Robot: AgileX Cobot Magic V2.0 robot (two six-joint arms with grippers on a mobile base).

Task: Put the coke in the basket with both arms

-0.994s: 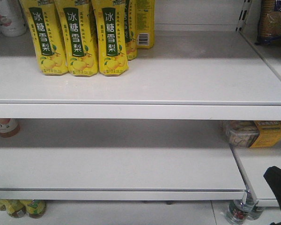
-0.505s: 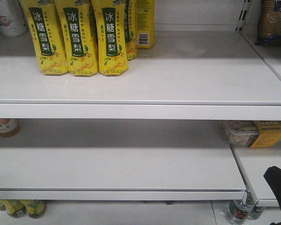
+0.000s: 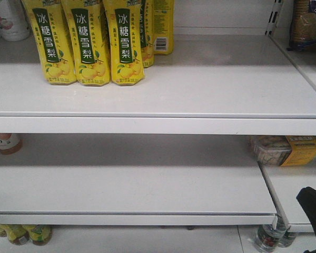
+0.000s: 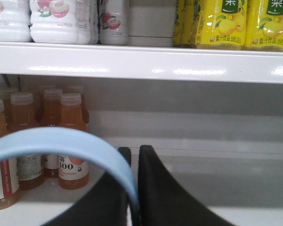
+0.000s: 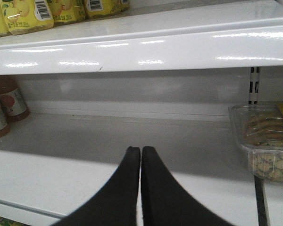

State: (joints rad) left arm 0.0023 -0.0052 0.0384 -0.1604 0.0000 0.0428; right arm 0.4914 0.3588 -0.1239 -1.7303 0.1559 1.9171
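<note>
My left end effector is clenched on the light blue handle of the basket, the strip running down between its two black fingers, so the carrying half of the job looks in hand. My right end effector is clenched on nothing, fingertips touching, pointing over the bare middle shelf. The coke is not in any view: I see yellow pear-drink bottles and white fruit-drink bottles on the upper shelf, orange-capped drinks beside the handle, and a clear snack tray to the right. I judge the task early, with finding, grasping and placing the bottle all left.
</note>
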